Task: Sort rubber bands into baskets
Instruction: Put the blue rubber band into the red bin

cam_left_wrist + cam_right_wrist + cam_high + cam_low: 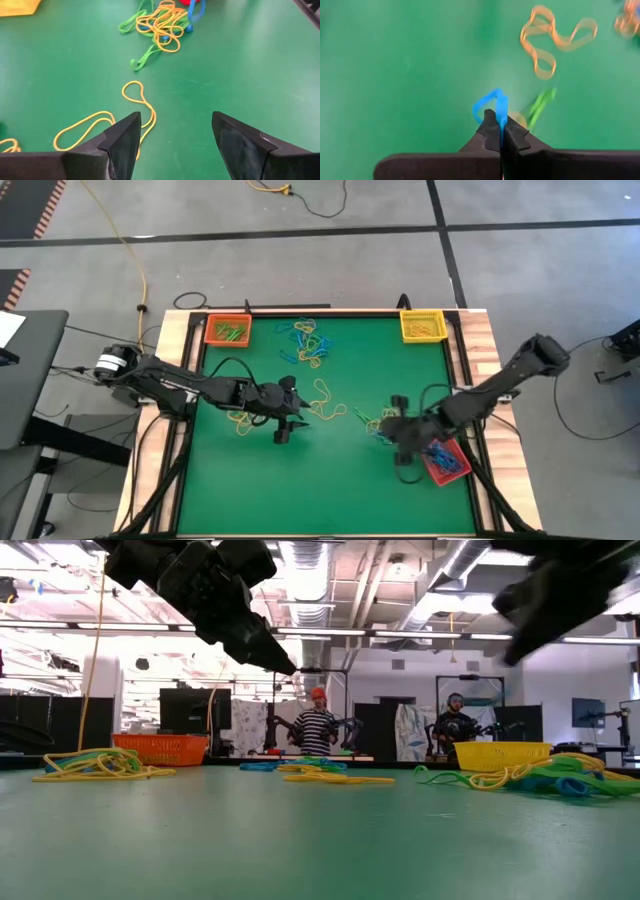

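Right now, from my fingertips outward:

Right gripper (499, 131): my two dark, matte, wedge-shaped fingers are pressing tip to tip, pinching a thin blue rubber band (491, 104) that is curling up out of the tips as a glossy loop.

Beyond those tips: an orange band (555, 40) is lying in flat, ribbon-like wavy loops on the green mat (395, 65), and a green band (539, 106) is lying just past the blue one.

Right gripper's place: it is hanging over the mat just beside the red basket (447, 463), which is sitting at the mat's right edge and holding blue bands.

Left gripper (173, 140): my fingers are spread wide apart, gripping nothing, hovering over bare mat near the middle of the table.

Ahead of the left fingers: a long yellow band (125, 112) is trailing in thin loops beside one finger; farther off, a tangle of orange, green and blue bands (160, 25) is lying in a heap.

Other baskets: the orange basket (228, 330) is holding green bands at the far left corner; the yellow basket (423, 326) is sitting at the far right corner.

Middle pile (310, 340): mixed bands are lying between those two baskets.
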